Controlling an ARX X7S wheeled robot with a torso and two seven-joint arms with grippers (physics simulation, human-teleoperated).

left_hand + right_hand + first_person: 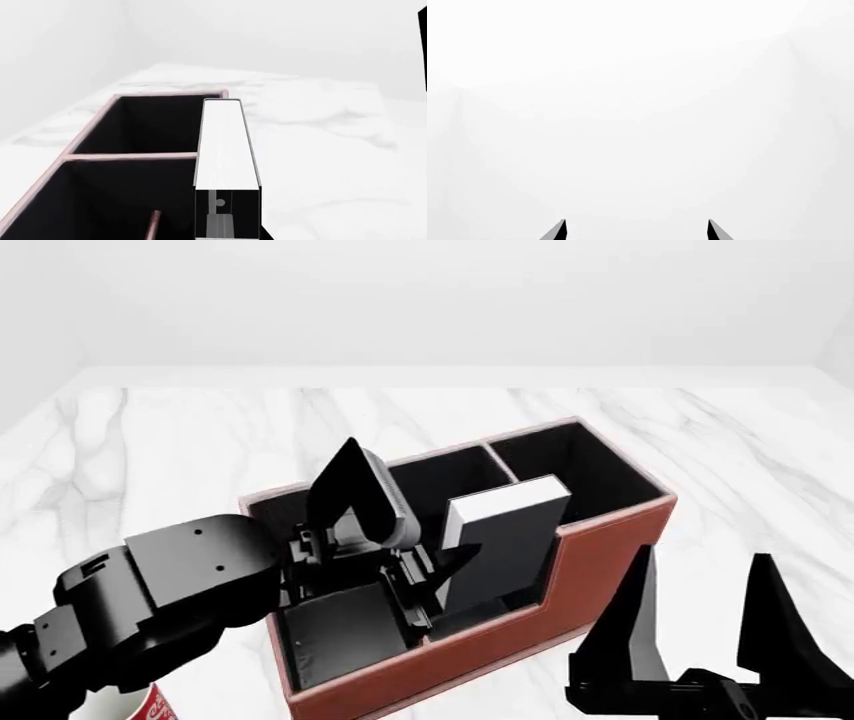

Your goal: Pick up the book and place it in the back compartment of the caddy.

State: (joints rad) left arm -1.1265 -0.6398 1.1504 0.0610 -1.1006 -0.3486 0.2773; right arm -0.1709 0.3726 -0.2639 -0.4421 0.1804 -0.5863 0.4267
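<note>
The reddish-brown caddy (607, 540) stands on the white marble table. The black book (505, 550), white page edges up, is held up slightly tilted, sticking out high above the caddy's divided middle section, just behind the low-cut wall (501, 625). My left gripper (416, 540) reaches into the caddy and is shut on the book. In the left wrist view the book (225, 145) runs straight out from the gripper along the caddy's rim (133, 157), and the fingers are mostly hidden. My right gripper (703, 558) is open and empty, raised to the right in front of the caddy. It shows only a blank white background (636, 222).
A red-and-white mug (154, 705) peeks out at the bottom left, under my left arm. The marble table (200, 450) stretches out behind and to both sides of the caddy. White walls lie beyond.
</note>
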